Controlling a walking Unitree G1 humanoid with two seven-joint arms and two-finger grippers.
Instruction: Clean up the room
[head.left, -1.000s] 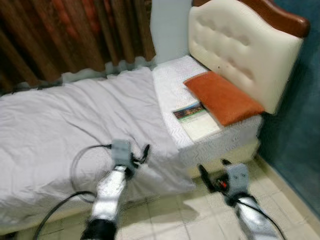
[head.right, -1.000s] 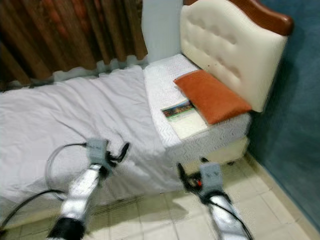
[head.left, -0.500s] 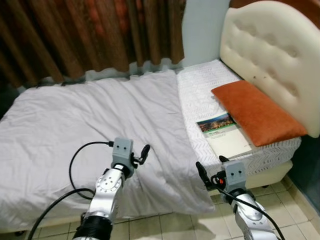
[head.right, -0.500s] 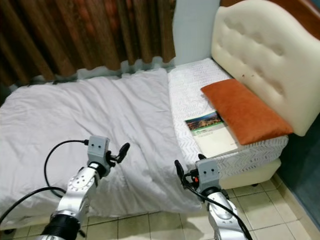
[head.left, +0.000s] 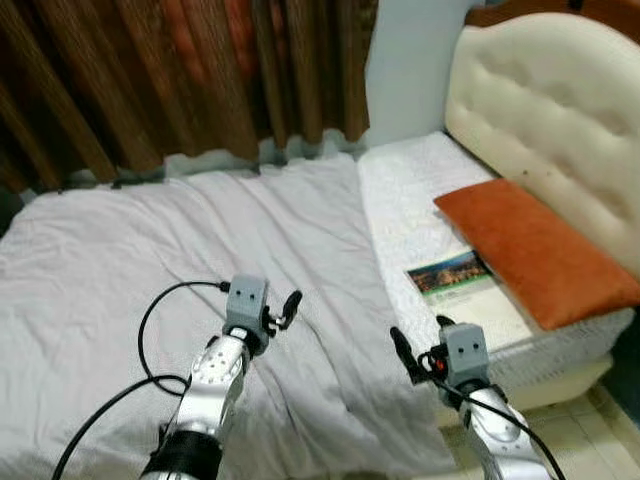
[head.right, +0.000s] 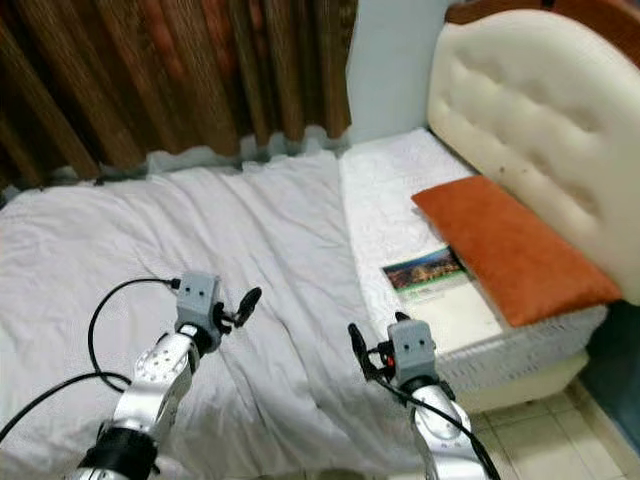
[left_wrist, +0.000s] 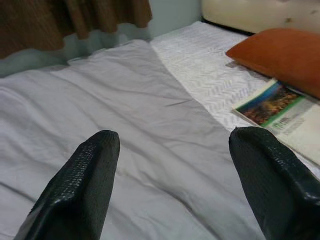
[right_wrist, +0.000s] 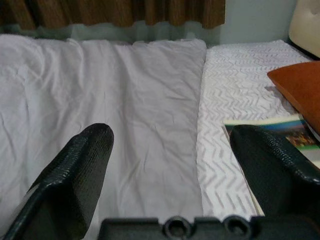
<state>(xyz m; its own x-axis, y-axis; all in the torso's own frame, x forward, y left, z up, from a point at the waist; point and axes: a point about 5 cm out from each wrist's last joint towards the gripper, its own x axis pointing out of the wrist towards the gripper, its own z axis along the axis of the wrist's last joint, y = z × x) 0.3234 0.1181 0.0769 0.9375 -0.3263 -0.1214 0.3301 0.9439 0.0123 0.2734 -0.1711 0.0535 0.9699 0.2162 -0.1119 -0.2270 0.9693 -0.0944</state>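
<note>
A bed (head.left: 420, 215) is seen ahead, and most of it is covered by a rumpled grey sheet (head.left: 150, 260) that is spread from the brown curtain (head.left: 150, 80) at twelve o'clock down to the near edge at six. At about two o'clock the bare white mattress, patterned in zigzags, is left uncovered beside the sheet's straight edge. An orange pillow (head.left: 535, 250) is laid there against the cream tufted headboard (head.left: 550, 110), and a book (head.left: 455, 275) with a picture and a green band on its cover is found flat on the mattress, just beside the pillow's near edge and touching it or nearly so. The left gripper (head.left: 285, 308) is held over the sheet at roughly seven o'clock, its black fingers (left_wrist: 85, 185) spread wide with nothing between them, as is made plain in the left wrist view, where the sheet is seen through the gap. The right gripper (head.left: 420, 345) is held at about five o'clock, above the sheet's edge and near the mattress corner; its fingers (right_wrist: 75, 182) are likewise parted and nothing is gripped, the sheet and a corner of the book (right_wrist: 285, 127) being framed between them. A patch of tiled floor (head.right: 540, 430) is shown beside the bed at four o'clock.
</note>
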